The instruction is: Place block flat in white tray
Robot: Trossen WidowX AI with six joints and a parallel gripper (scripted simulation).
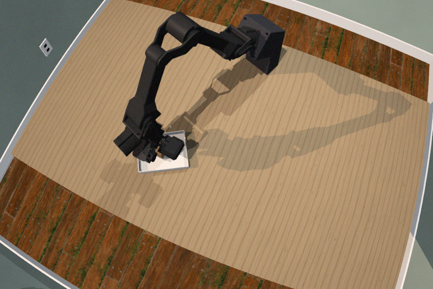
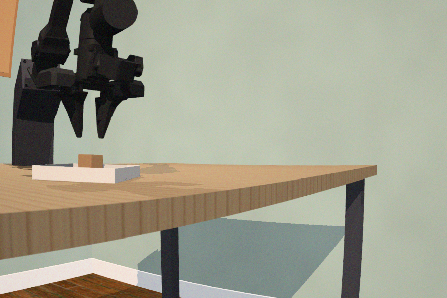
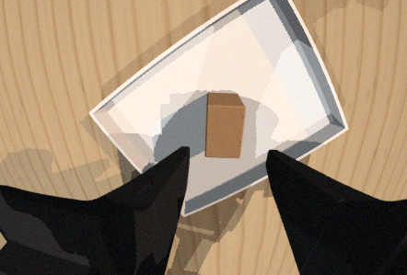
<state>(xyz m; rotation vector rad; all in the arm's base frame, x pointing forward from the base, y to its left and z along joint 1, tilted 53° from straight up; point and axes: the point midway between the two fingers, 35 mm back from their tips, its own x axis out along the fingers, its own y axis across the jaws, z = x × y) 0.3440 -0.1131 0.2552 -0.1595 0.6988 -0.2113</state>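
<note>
A small brown block (image 2: 90, 160) (image 3: 225, 125) lies flat on the floor of the white tray (image 2: 119, 173) (image 3: 287, 52) (image 1: 164, 166). The tray sits on the wooden table. My gripper (image 2: 89, 135) (image 3: 228, 156) hangs well above the block, straight over it, with its fingers apart and nothing between them. In the top view the arm's wrist covers the block and most of the tray.
The arm's black base (image 1: 262, 43) (image 2: 31, 119) stands at the back of the table. The table (image 1: 289, 176) (image 2: 223, 182) is a wide wooden top; its front edge and right corner show in the exterior view.
</note>
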